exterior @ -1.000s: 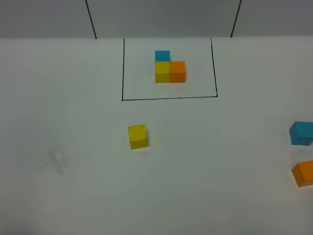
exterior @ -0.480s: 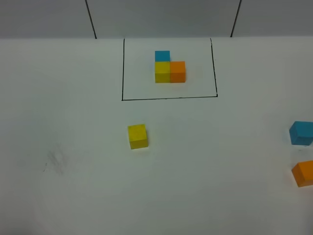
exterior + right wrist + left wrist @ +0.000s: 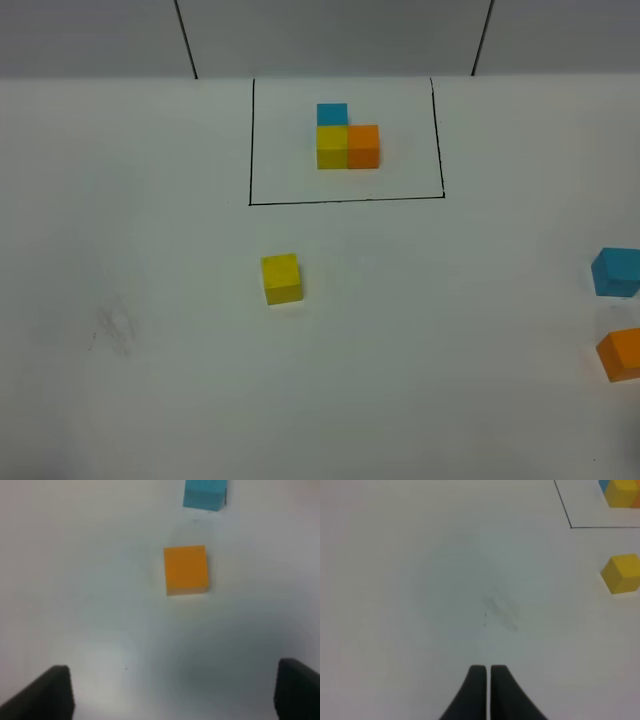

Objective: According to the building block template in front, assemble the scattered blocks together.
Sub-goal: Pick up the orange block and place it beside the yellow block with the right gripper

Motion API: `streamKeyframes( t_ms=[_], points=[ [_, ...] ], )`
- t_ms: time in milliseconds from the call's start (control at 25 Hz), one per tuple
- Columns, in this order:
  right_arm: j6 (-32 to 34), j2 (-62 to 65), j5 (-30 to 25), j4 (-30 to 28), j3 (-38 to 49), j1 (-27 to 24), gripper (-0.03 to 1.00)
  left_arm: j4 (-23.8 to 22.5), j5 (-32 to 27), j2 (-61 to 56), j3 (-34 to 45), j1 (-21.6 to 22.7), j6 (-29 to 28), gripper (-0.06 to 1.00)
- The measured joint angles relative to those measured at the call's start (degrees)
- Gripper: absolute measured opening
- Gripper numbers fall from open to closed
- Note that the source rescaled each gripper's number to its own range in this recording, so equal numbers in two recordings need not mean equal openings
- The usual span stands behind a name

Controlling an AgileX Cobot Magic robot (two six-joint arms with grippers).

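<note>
The template (image 3: 347,140) is sitting inside its black frame (image 3: 345,201) near the table's (image 3: 450,380) far edge, the yellow cube (image 3: 282,278) is lying in front of that frame, and the blue cube (image 3: 616,272) and orange cube (image 3: 622,354) are lying close together at the right edge. The left gripper (image 3: 488,680) is hanging with its jaws pressed together, empty. The right gripper (image 3: 175,685) is hovering spread wide near the orange cube, holding nothing.
</note>
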State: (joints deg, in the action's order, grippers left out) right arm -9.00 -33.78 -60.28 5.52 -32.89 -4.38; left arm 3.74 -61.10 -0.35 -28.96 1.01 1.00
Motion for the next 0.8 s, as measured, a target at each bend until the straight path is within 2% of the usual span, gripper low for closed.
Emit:
streamKeyframes(
  t_ms=[440, 800],
  points=[
    [-3.4, -10.8, 6.1, 1.7, -0.1, 0.0, 0.81, 0.0, 0.0, 0.0, 0.0, 0.0, 0.0, 0.0],
    [-4.4, -21.2, 8.5, 1.8, -0.1, 0.1, 0.81, 0.0, 0.0, 0.0, 0.0, 0.0, 0.0, 0.0]
  ],
)
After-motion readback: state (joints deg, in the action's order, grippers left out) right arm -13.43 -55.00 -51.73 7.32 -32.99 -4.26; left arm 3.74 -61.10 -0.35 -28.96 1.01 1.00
